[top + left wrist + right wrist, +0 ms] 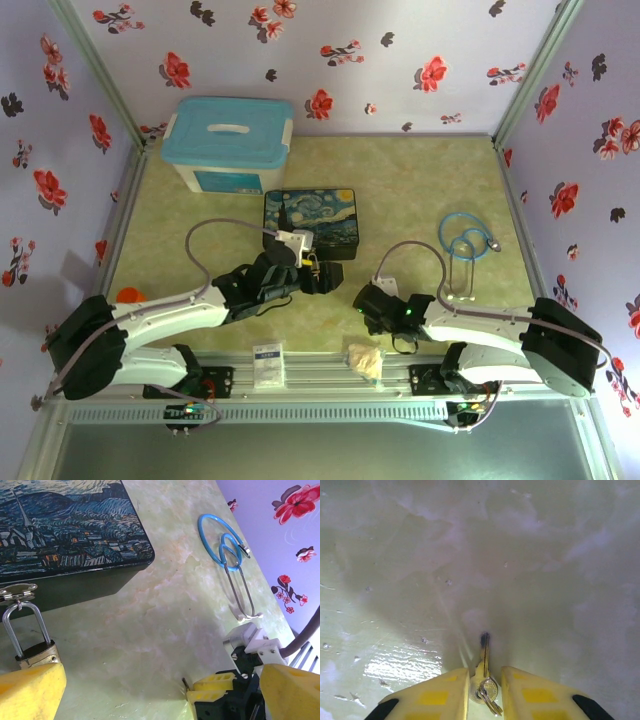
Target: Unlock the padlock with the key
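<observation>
Padlock (36,652) first, a tiny brass-gold body on a thin silver U-shaped shackle; it hangs from the silver clasp (17,591) on the front wall of the dark starry-night printed box (311,217), its body down on the pale green marbled table (420,180); the shackle looks closed. Left gripper (325,275) sits right at it, jaws spread wide and holding nothing; one yellow finger (30,692) covers the padlock's lower edge in the left wrist view.

Over to the key (484,655), small, thin, dull silver-brass; it lies on the table between the right gripper's fingers, not yet pinched, yellow fingers (440,697) closing on either side, blade poking forward on the table, a little silver ring (490,697) lying at the head. That gripper is near the padlock, to its right; bare table lies between them.

Around them: a white plastic bin with a light blue lid (228,143) behind the box to the left; a blue-tubed stethoscope (468,245) well off to the right; a beige wad of paper (365,358) and a white card (268,365) on the near rail.

The count: one padlock, one key, one box, one bin, one stethoscope, one wad, one card, two grippers.
</observation>
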Motion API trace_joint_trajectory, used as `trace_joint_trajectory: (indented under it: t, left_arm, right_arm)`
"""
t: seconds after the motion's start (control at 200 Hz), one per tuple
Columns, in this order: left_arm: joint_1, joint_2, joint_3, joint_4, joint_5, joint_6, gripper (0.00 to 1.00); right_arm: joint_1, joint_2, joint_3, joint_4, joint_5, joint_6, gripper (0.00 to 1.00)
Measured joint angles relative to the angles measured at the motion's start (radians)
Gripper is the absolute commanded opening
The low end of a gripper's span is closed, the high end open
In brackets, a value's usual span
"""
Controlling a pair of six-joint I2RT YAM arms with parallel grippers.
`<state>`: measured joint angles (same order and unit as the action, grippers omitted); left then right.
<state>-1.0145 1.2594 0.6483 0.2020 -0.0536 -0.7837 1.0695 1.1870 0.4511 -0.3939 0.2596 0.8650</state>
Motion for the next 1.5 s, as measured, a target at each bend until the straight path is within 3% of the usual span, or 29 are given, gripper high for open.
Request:
trace_joint_trajectory:
  t: [0.545, 0.76, 0.88, 0.91, 0.97, 1.06, 1.35, 1.5]
  left_arm:
    - [0.0, 0.056, 0.006, 0.004, -0.014, -0.019, 1.0]
    - [-0.003, 0.113, 0.052, 0.005, -0.005, -0.035, 1.0]
    - [-0.011, 0.116, 0.052, 0.006, 0.004, -0.05, 1.0]
    - [-0.013, 0.116, 0.052, 0.007, 0.005, -0.05, 1.0]
    - [-0.013, 0.116, 0.052, 0.006, 0.005, -0.05, 1.0]
    - [-0.013, 0.116, 0.052, 0.007, 0.005, -0.05, 1.0]
    - [-0.013, 0.129, 0.052, 0.008, 0.005, -0.053, 1.0]
    - [-0.013, 0.129, 0.052, 0.013, 0.005, -0.053, 1.0]
  right_arm:
    - [0.011, -0.113, -0.074, 0.044, 0.013, 0.038, 0.0]
    - [0.008, -0.132, -0.08, 0.031, 0.01, 0.042, 0.0]
    - [0.004, -0.134, -0.082, 0.029, 0.008, 0.048, 0.04]
    - [0.004, -0.134, -0.082, 0.029, 0.007, 0.051, 0.09]
    - [0.003, -0.134, -0.082, 0.025, 0.003, 0.057, 0.28]
    - [0.002, -0.134, -0.081, 0.01, -0.009, 0.062, 0.36]
    - [0.002, -0.126, -0.047, -0.076, -0.02, 0.045, 0.36]
    - [0.005, -0.098, -0.011, -0.14, -0.02, 0.019, 0.41]
